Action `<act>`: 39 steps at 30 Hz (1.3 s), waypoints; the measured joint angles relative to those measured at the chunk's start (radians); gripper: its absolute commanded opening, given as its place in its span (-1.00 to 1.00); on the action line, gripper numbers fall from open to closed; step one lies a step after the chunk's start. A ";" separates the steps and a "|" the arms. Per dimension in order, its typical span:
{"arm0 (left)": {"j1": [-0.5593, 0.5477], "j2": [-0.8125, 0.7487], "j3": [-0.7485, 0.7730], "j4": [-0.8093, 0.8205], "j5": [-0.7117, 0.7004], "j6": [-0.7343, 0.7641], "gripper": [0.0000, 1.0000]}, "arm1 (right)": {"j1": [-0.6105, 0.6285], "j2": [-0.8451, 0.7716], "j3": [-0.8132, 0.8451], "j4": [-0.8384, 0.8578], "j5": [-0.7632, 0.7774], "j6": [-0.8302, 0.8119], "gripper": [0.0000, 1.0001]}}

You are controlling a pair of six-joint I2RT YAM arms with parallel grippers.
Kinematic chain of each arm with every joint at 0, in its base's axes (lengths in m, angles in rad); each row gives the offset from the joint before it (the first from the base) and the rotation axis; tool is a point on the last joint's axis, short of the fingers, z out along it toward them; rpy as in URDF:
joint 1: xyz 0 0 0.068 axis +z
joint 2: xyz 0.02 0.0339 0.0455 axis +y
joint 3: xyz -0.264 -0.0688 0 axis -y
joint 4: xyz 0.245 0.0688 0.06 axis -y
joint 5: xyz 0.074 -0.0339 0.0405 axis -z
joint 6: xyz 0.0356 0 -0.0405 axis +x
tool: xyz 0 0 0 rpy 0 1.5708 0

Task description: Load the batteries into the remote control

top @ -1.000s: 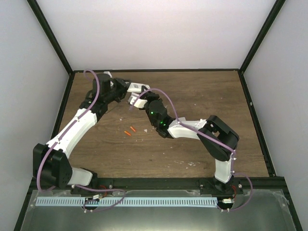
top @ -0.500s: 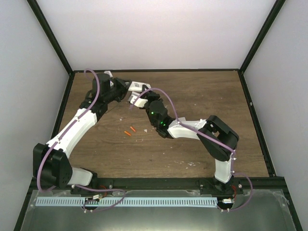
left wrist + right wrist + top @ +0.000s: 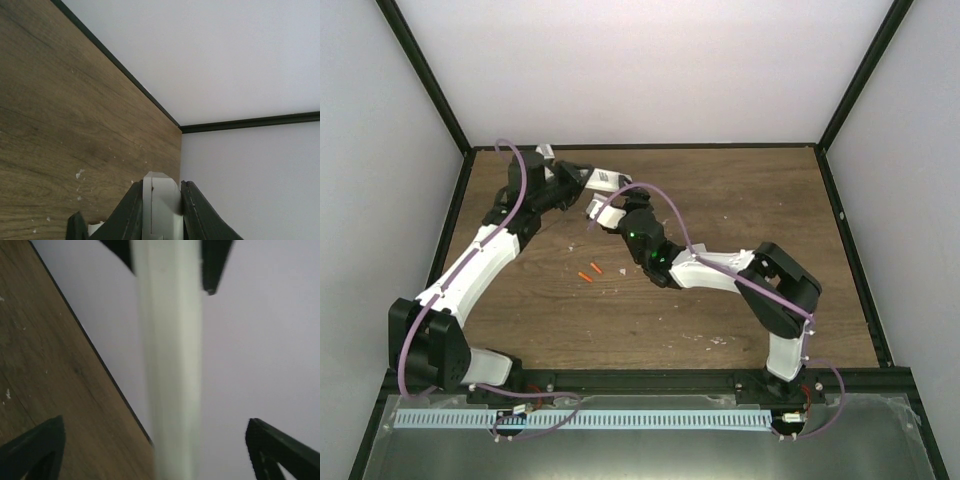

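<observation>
Metal ledge (image 3: 650,440) is running along the near edge. Wood table (image 3: 750,200) is carrying white crumbs (image 3: 717,340). Batteries (image 3: 596,268) are lying side by side, mid-left, nothing touching them. Beyond them, left gripper (image 3: 586,180) is clamping the remote (image 3: 609,180). Right gripper (image 3: 602,211) is gaping wide around it, fingers clear. White walls (image 3: 640,70) are boxing in the back.

Orange-red batteries (image 3: 596,268), white remote control (image 3: 160,205), dark-brown wood-grain table (image 3: 740,210) with white specks (image 3: 78,174), pale walls (image 3: 640,70), black frame edges (image 3: 640,146).
</observation>
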 measured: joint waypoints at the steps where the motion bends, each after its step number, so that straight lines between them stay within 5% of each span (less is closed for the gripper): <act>1: 0.003 -0.005 -0.008 0.005 0.006 0.016 -1.00 | -0.001 -0.011 0.000 -0.017 -0.005 0.020 0.99; 19: 0.188 -0.009 -0.187 0.090 0.334 0.357 -1.00 | -0.093 -0.380 -0.050 -0.578 -0.385 0.520 1.00; 27: 0.188 0.101 -0.187 0.164 0.597 0.433 -1.00 | -0.105 -0.422 -0.192 -0.629 -0.588 0.475 1.00; 39: 0.114 0.099 -0.152 0.115 0.666 0.542 -1.00 | -0.114 -0.367 -0.188 -0.564 -0.657 0.382 1.00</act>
